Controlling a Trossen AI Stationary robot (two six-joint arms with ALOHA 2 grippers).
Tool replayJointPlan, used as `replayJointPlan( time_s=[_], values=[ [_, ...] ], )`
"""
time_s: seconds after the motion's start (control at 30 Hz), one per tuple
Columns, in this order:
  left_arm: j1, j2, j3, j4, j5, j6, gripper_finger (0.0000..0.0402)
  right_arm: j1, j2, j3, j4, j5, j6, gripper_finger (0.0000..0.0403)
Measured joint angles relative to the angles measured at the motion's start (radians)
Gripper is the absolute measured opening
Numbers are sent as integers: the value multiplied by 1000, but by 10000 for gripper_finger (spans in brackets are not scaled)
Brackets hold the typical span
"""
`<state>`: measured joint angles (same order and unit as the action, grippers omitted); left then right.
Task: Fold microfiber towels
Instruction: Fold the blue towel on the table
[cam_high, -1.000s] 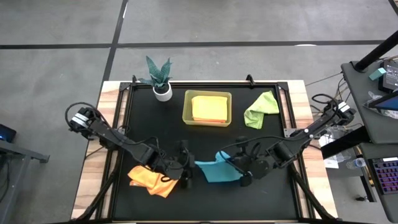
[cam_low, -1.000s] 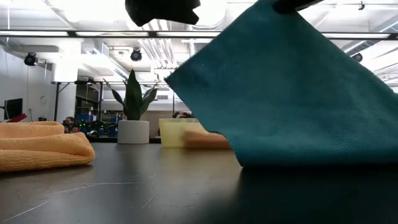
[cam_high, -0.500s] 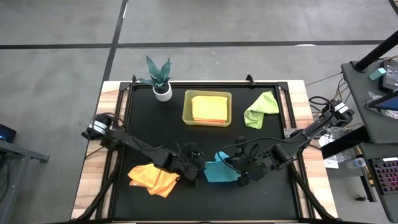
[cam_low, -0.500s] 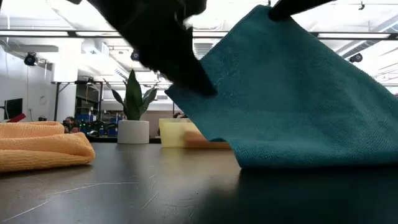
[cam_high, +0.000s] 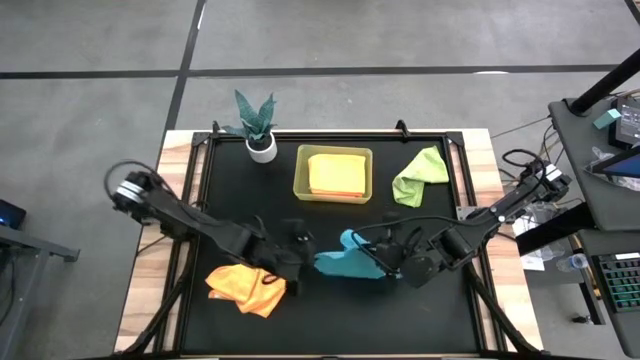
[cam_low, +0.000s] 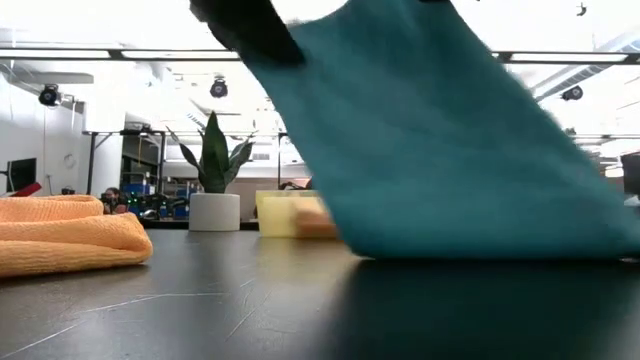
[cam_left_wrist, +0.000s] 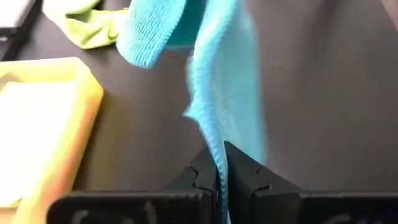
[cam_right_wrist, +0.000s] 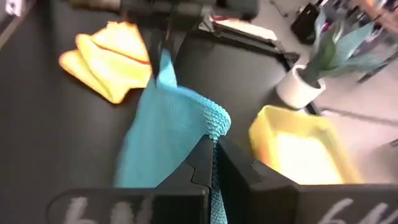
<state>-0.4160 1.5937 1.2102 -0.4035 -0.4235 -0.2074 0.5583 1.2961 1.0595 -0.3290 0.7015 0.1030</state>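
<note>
You are working over a black-topped desk with a wooden border. Near its front centre, a soft teal blue microfiber towel is hanging stretched between both arms, its lower edge brushing the desk in the low view. Your left hand is pinching one corner of that towel, fingers closed tight on the cloth. Your right hand is clamping the opposite edge, also closed on it. At the front left, a rumpled orange-yellow microfiber towel is lying just beside the left hand. Toward the back, a translucent yellow-green rectangular bin is holding another orange-yellow cloth. To its right, a crumpled lime green microfiber towel is lying. At the far left, a small potted plant in a white pot is standing.
</note>
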Motion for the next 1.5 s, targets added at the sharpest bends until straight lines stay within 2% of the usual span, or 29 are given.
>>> replayJointPlan(
  time_s=[0.13, 0.27, 0.5, 0.63, 0.77, 0.93, 1.07, 1.27, 1.5],
  values=[
    [-6, -69, -24, 0, 136, -65, 0, 0, 24, -12, 6, -103, 113, 9],
    [-22, -59, -58, -8, 229, -102, 0, 0, 94, -44, 70, -227, 208, 20],
    [-51, 46, -82, -5, 401, -101, 0, -2, 261, -54, 118, -516, 253, 100],
    [-64, 91, -99, -5, 494, -101, 0, -11, 283, -54, 94, -548, 245, 152],
    [-84, 124, -109, -1, 501, -111, 0, -43, 285, -55, 113, -540, 207, 193],
    [-89, 158, -120, -1, 501, -125, 0, -105, 314, -66, 260, -538, 121, 218],
    [-88, 177, -124, -4, 500, -125, 0, -163, 364, -69, 392, -556, 58, 221],
    [-88, 176, -130, -1, 499, -126, 0, -230, 466, -67, 610, -737, 16, 219],
    [-88, 175, -130, 3, 493, -126, 0, -266, 535, -67, 676, -748, 40, 219]
  ],
)
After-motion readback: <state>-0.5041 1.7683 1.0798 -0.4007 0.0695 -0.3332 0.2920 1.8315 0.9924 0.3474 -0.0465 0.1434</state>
